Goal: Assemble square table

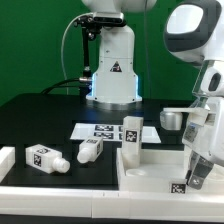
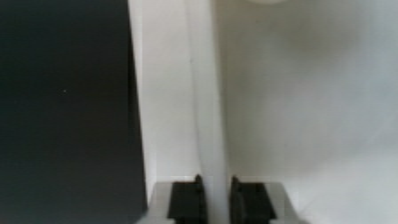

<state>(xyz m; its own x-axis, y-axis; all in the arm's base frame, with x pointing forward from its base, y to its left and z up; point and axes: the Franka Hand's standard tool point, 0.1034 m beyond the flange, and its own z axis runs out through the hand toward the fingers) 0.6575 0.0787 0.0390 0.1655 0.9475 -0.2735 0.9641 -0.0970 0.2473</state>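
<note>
The square table's white top [image 1: 150, 170] lies at the front, on the exterior view's right. One tagged leg [image 1: 132, 134] stands upright at its far corner. Two more legs [image 1: 42, 157] [image 1: 90, 150] lie on their sides on the black table, to the exterior view's left. My gripper [image 1: 196, 172] comes down onto the top's edge on the exterior view's right. In the wrist view the gripper [image 2: 214, 192] is shut on the top's thin raised rim [image 2: 203, 100], which runs straight between the two black fingers [image 2: 187, 202].
The marker board [image 1: 103, 130] lies behind the top, in front of the robot's base [image 1: 112, 75]. A long white rail [image 1: 60, 187] runs along the front edge, with a white block [image 1: 5, 160] at the exterior view's far left.
</note>
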